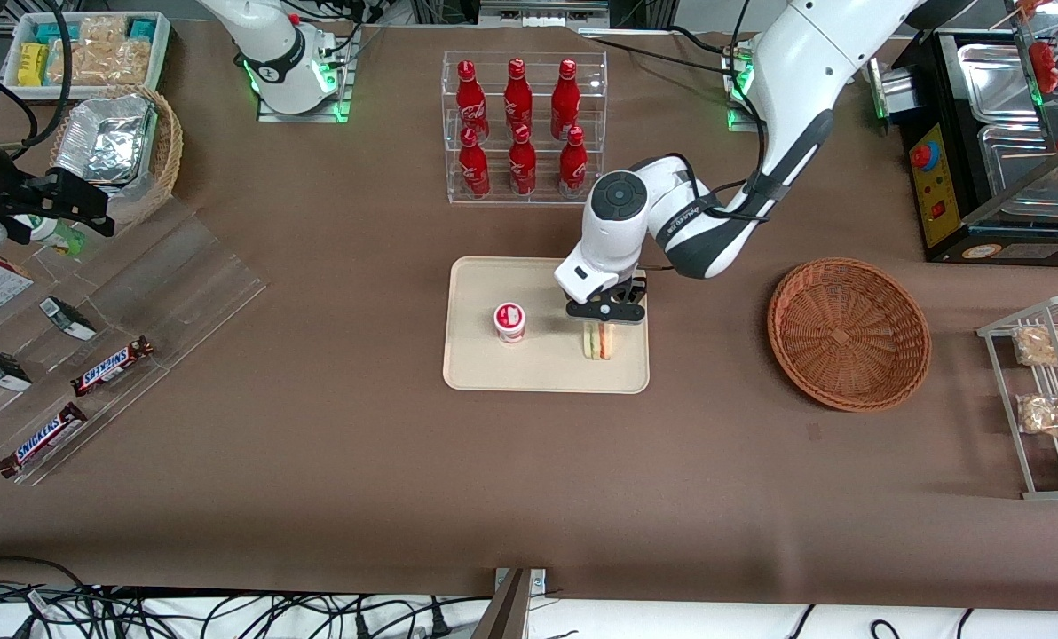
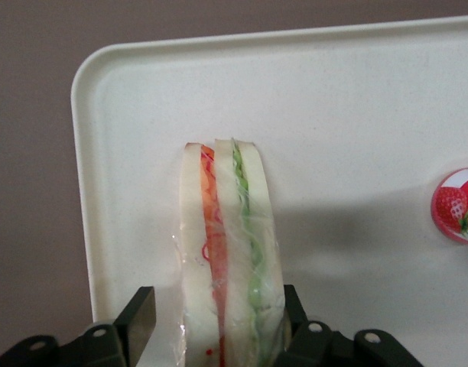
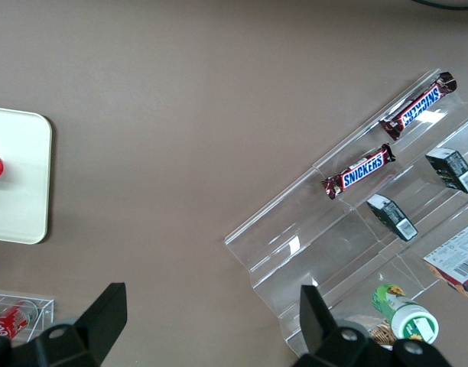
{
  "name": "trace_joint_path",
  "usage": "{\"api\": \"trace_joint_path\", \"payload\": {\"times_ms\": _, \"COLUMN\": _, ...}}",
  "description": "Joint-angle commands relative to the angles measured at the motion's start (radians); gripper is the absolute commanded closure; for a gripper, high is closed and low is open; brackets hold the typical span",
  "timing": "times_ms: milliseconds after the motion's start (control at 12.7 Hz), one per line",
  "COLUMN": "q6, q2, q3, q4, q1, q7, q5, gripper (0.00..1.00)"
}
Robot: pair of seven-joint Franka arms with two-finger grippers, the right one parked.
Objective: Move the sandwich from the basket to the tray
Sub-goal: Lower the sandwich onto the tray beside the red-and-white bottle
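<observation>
The sandwich stands on its edge on the cream tray, near the tray's rim toward the working arm's end. In the left wrist view the sandwich shows white bread with red and green layers under clear wrap, resting on the tray. My left gripper is just above it, and in the wrist view the gripper is open, straddling the sandwich: one finger stands clear of the wrap, the other lies close against it. The reddish-brown basket sits empty toward the working arm's end.
A small strawberry cup stands on the tray beside the sandwich. A clear rack of red bottles stands farther from the front camera than the tray. A wire rack of bagged snacks is beside the basket.
</observation>
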Motion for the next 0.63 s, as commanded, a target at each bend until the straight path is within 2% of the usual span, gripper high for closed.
{"api": "trace_joint_path", "payload": {"times_ms": 0, "q6": -0.101, "q2": -0.034, "q3": -0.003, "q4": 0.063, "q1": 0.003, "q7": -0.020, "q5": 0.003, "gripper": 0.00}}
{"api": "trace_joint_path", "payload": {"times_ms": 553, "q6": -0.314, "q2": -0.119, "q3": -0.006, "q4": 0.265, "q1": 0.091, "q7": -0.007, "q5": -0.170, "gripper": 0.00}}
